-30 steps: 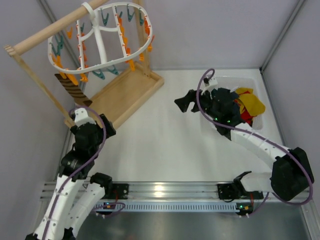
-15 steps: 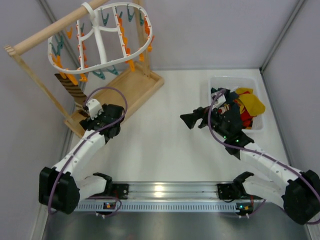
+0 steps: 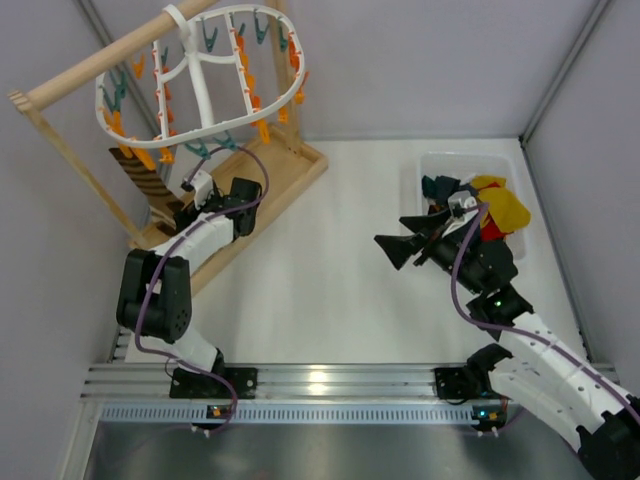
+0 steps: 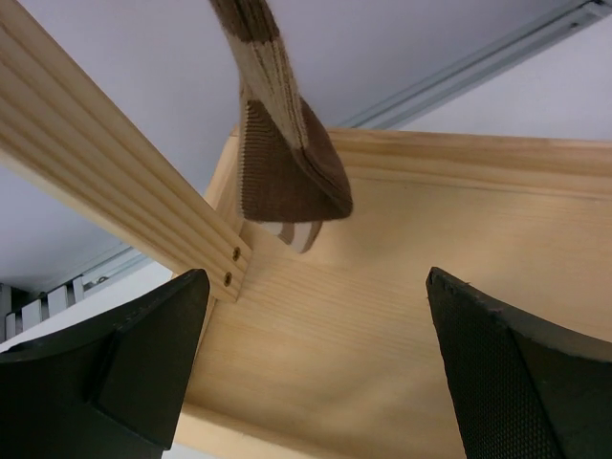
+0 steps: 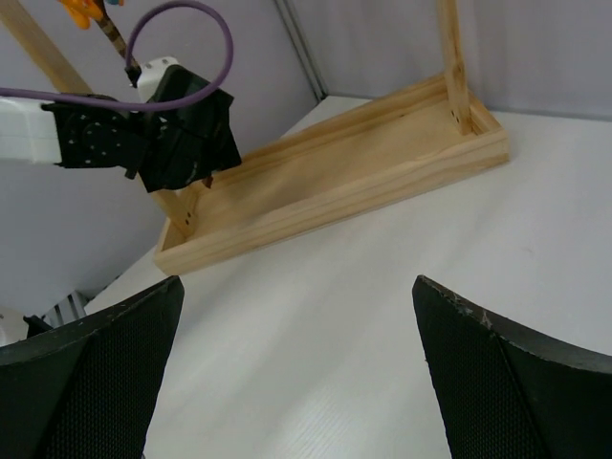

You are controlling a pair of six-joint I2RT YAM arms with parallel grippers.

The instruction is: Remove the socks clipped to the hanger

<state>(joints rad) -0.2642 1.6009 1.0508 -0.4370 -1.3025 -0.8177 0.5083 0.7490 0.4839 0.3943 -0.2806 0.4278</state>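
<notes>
White bench (image 3: 330, 280) at sorting time: the left tool (image 4: 316, 287), spread wide and empty, faces the striped sock (image 4: 287, 163) dangling from the hanger (image 3: 205, 90). Best to move forward, pinch the toe squarely, pull straight down. The right tool (image 5: 296, 296) gapes empty.

One hanger (image 3: 205, 95). One striped sock (image 3: 142, 178) clipped. One wooden stand (image 3: 270, 180). One bin (image 3: 465, 161); socks (image 3: 503, 208) inside, count unclear.

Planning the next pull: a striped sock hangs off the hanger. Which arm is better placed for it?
Left. The left pincer, open, faces the striped sock just ahead; the right pincer hangs mid-table, near the bin.
</notes>
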